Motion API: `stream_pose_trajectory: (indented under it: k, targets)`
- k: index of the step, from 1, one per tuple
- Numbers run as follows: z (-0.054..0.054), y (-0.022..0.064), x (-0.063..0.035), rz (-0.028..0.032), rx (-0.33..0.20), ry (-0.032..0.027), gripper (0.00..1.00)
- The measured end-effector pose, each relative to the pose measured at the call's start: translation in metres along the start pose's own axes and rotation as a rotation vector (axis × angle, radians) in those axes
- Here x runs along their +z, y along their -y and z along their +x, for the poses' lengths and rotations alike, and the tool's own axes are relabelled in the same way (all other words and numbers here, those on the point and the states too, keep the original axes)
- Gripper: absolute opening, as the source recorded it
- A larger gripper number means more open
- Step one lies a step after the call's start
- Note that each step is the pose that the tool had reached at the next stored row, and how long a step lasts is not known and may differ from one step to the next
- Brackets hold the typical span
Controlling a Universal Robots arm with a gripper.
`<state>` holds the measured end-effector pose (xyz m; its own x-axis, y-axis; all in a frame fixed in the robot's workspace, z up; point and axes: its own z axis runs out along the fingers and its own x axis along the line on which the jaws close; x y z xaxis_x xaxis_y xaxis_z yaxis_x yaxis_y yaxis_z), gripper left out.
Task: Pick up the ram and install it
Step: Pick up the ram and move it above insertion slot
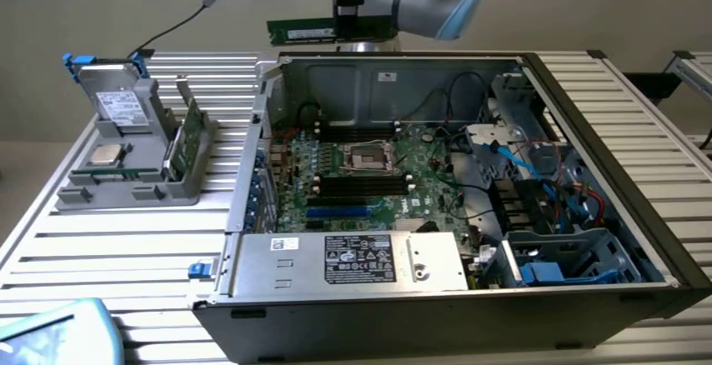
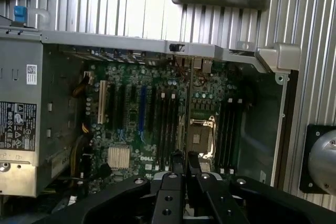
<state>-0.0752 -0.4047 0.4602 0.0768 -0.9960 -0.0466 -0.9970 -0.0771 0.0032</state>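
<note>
In the exterior view the ram (image 1: 300,29), a long narrow green stick, is held level in the air above the back wall of the open computer case (image 1: 601,115). My gripper (image 1: 353,25) is shut near its middle, well above the motherboard (image 1: 418,186). Black memory slots (image 1: 356,187) lie beside the processor socket (image 1: 365,158). From the wrist, the black fingers (image 2: 176,167) stand close together, high over the board's slots (image 2: 165,124) and socket (image 2: 202,137). The ram itself is hard to make out between them there.
A grey parts holder (image 1: 128,192) stands at the exterior view's left with a drive (image 1: 117,107), a silver processor chip (image 1: 108,155) and an upright green card (image 1: 192,136). A power supply (image 1: 345,258) fills the case's front. Blue cables (image 1: 534,165) run along its right side.
</note>
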Motion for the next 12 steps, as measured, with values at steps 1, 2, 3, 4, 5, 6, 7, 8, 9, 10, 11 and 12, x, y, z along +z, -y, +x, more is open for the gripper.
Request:
stream_pose_trajectory:
  k: [1, 2, 3, 4, 5, 6, 7, 8, 9, 10, 11, 12]
  targets:
    - [0.000, 0.0045, -0.0006, 0.0000, 0.000, 0.0000, 0.14]
    - [0.001, 0.0087, -0.0011, 0.0000, 0.000, 0.0000, 0.14]
    - [0.001, 0.0133, -0.0016, 0.0000, 0.000, 0.0001, 0.14]
    - [0.001, 0.0178, -0.0020, 0.0001, 0.000, 0.0001, 0.14]
    - [0.002, 0.0224, -0.0022, 0.0001, 0.000, 0.0001, 0.14]
    - [0.002, 0.0270, -0.0024, 0.0000, 0.000, 0.0000, 0.14]
    - [0.002, 0.0317, -0.0025, 0.0000, 0.000, -0.0007, 0.14]
    - [0.003, 0.0363, -0.0025, -0.0001, 0.000, -0.0022, 0.14]
    - [0.003, 0.0402, -0.0025, -0.0003, 0.000, -0.0047, 0.14]
    - [0.003, 0.0431, -0.0024, -0.0006, 0.000, -0.0085, 0.14]
    - [0.003, 0.0446, -0.0019, -0.0012, 0.001, -0.0118, 0.14]
    - [0.004, 0.0460, -0.0013, -0.0024, 0.001, -0.0144, 0.14]
